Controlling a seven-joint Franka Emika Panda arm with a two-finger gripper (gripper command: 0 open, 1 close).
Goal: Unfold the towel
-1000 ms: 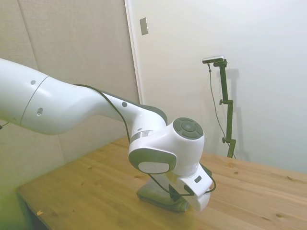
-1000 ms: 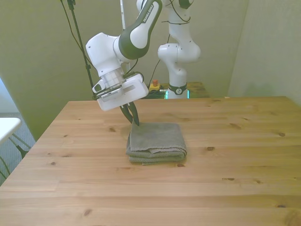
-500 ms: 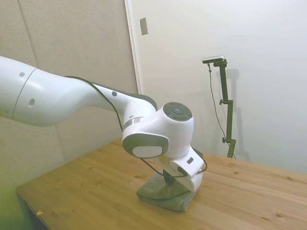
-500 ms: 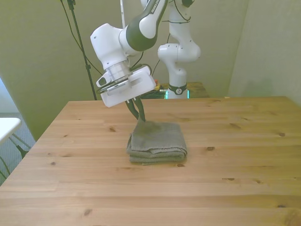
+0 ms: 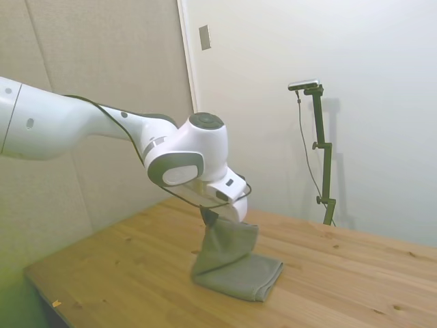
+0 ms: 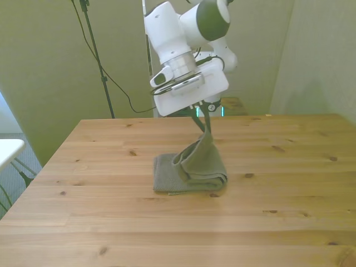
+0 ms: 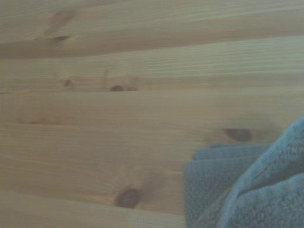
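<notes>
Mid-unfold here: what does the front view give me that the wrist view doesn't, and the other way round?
Only the front view shows the gripper shut on the towel, its top layer pulled up into a peak while the lower folds rest on the table. Only the wrist view shows the terry texture and stacked fold edges up close. Both show the grey-green towel lying on bare wooden boards.

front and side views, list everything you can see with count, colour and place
towel: one, grey-green, middle of the table, top layer lifted by a corner, the rest folded flat
table: one, light wood with dark knots, fills the lower half of the front view
wall plate: one, grey, high on the wall in the side view
arm: one, white, reaching in over the towel
tool: one, dark fingers under a white wrist, shut on the towel's raised corner
</notes>
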